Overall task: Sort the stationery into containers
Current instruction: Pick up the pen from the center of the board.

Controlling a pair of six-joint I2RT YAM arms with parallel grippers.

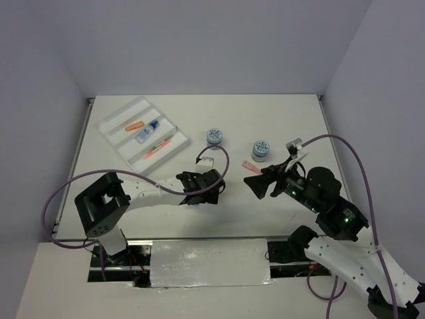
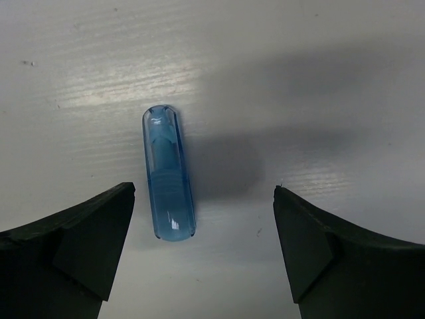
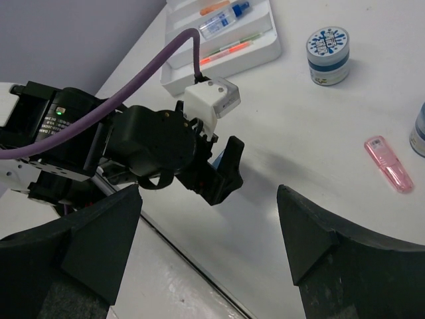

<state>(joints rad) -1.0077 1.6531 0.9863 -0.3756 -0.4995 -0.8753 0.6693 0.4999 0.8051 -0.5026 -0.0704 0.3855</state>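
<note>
A translucent blue cap (image 2: 169, 174) lies flat on the table. My left gripper (image 2: 204, 199) is open and hangs just above it, with the cap near the left finger (image 2: 93, 232). In the top view the left gripper (image 1: 199, 191) hides the cap. My right gripper (image 1: 253, 185) is open and empty, raised above the table right of the left one. A pink cap (image 1: 252, 167) and two blue-white pots (image 1: 214, 137) (image 1: 261, 150) sit on the table. The white tray (image 1: 116, 143) holds an orange cap (image 1: 135, 125), a blue-capped bottle (image 1: 147, 133) and an orange pen (image 1: 159, 146).
The right wrist view shows the left gripper (image 3: 219, 169) with its purple cable (image 3: 143, 70), the pink cap (image 3: 388, 163) and both pots (image 3: 328, 54). The table's near edge runs just below both grippers. Walls close the left, back and right sides.
</note>
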